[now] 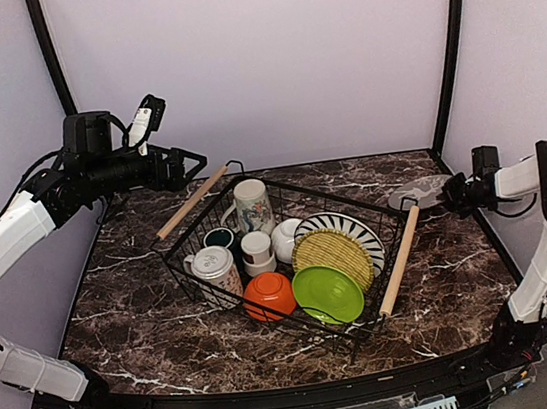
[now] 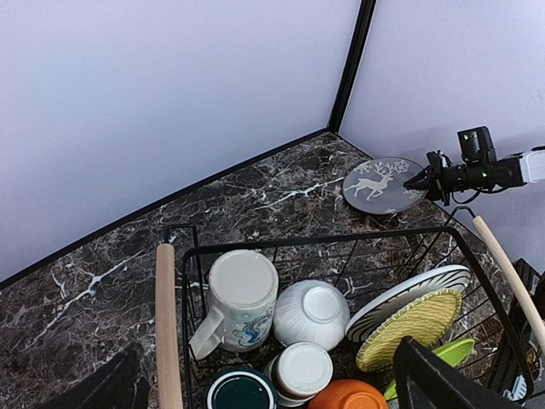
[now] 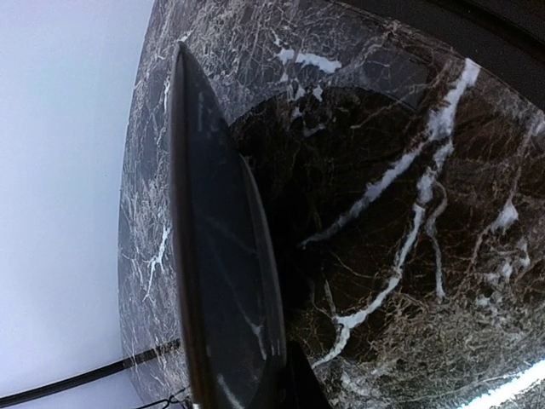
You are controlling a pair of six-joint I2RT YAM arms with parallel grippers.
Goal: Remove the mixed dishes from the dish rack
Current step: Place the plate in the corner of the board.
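The dish rack [image 1: 186, 266] [image 2: 341, 240], black wire with two wooden handles, stands mid-table. It holds a tall mug [image 1: 251, 205] [image 2: 241, 294], a patterned mug [image 1: 213, 268], a dark green cup [image 1: 219, 238] [image 2: 238, 394], a small white cup [image 1: 256, 249] [image 2: 303, 370], a white bowl [image 1: 286, 238] [image 2: 312, 312], an orange bowl [image 1: 269, 294], and striped [image 1: 347, 227], woven yellow [image 1: 333, 257] and lime-green [image 1: 328, 293] plates. My left gripper [image 1: 188, 165] [image 2: 268, 379] hangs open above the rack's back left. My right gripper [image 1: 451, 193] [image 2: 426, 181] [image 3: 281, 383] is shut on a grey deer plate [image 1: 418, 191] [image 2: 383, 183] [image 3: 221, 256], low over the table, right of the rack.
Dark marble table [image 1: 127, 315] with a lilac backdrop behind it and black corner posts [image 1: 447, 50]. The rack's right handle [image 1: 400, 260] lies just left of the held plate. Bare marble shows left of the rack and along the front.
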